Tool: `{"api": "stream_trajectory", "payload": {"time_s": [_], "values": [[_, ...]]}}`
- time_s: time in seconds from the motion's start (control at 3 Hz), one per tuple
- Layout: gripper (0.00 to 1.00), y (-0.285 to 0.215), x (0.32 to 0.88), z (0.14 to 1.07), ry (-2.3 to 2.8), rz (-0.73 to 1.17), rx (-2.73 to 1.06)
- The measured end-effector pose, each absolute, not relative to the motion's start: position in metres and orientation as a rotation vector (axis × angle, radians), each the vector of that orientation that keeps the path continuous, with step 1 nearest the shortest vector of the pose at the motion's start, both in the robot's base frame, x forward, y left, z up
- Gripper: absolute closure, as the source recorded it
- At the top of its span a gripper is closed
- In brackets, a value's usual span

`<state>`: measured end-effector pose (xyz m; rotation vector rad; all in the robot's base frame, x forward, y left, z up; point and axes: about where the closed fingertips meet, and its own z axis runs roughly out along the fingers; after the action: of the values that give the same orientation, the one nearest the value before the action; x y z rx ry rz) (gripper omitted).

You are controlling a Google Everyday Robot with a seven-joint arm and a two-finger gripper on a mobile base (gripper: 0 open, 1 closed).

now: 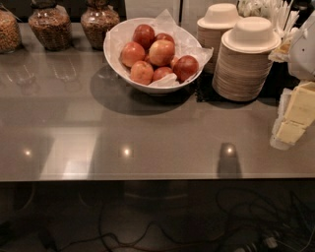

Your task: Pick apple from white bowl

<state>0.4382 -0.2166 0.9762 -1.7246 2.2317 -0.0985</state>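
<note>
The white bowl (112,55) stands on the grey counter at the back, middle of the camera view. It is lined with crinkled white paper and holds several red and yellow apples (161,52) piled together. My gripper (291,123) hangs at the right edge of the view, its cream-coloured end pointing down over the counter. It is to the right of the bowl and nearer the front, well apart from it, and it holds nothing that I can see.
Two tall stacks of small cream disposable bowls (245,61) stand right of the white bowl. Glass jars of grain (49,27) line the back left. White cutlery (273,12) sits at the back right. The counter's front edge (147,177) has cables on the floor below it.
</note>
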Motion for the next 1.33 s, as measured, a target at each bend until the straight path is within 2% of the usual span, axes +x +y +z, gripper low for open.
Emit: {"api": "stream_trajectory", "payload": {"time_s": [0.67,1.33], "values": [[0.00,-0.213,0.450,0.979,2.184,-0.062,-1.666],[0.00,-0.171,0.522,0.983,1.996,0.076,-1.492]]}}
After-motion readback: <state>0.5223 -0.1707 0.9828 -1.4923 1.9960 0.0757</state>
